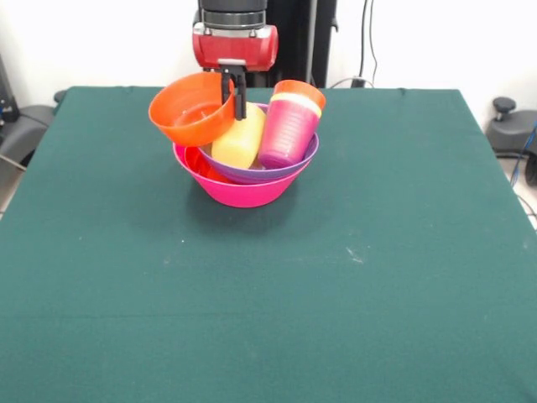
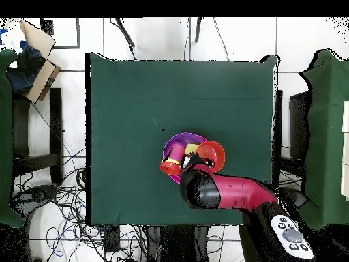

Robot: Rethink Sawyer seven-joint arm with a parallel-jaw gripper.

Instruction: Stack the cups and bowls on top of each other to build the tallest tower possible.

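A: Quickly, gripper (image 1: 234, 92) first. Fingers?

B: Dark fingers (image 1: 240, 99) pinch the rim of the wide orange bowl (image 1: 190, 110). Narrow gap, with the bowl's wall between them. Bowl is tilted, its opening facing the camera in the front view, and it hangs at the pile's left side, overlapping the rims below.

A: The tower?

B: Big pink bowl (image 1: 239, 188) sits on the green table (image 1: 268, 294), toward the far middle. Purple shallow bowl (image 1: 289, 168) is nested in it. Inside that, a yellow cup (image 1: 239, 138) lies on its side, and next to it leans a nested stack of cups: pink cup (image 1: 285, 138) outermost, a yellow band, then an orange rim (image 1: 299, 91) on top.

A: Do the cups touch?

B: Yellow cup and pink cup are just beside each other; contact I cannot tell.

A: Overhead add anything?

B: Overhead shows the red arm (image 2: 235, 192) reaching in from the table's edge and covering part of the pile. The orange bowl (image 2: 213, 154) there reads as a round disc by the purple bowl's rim (image 2: 178, 142). The fingers are hidden under the arm there; only the front view shows the grip.
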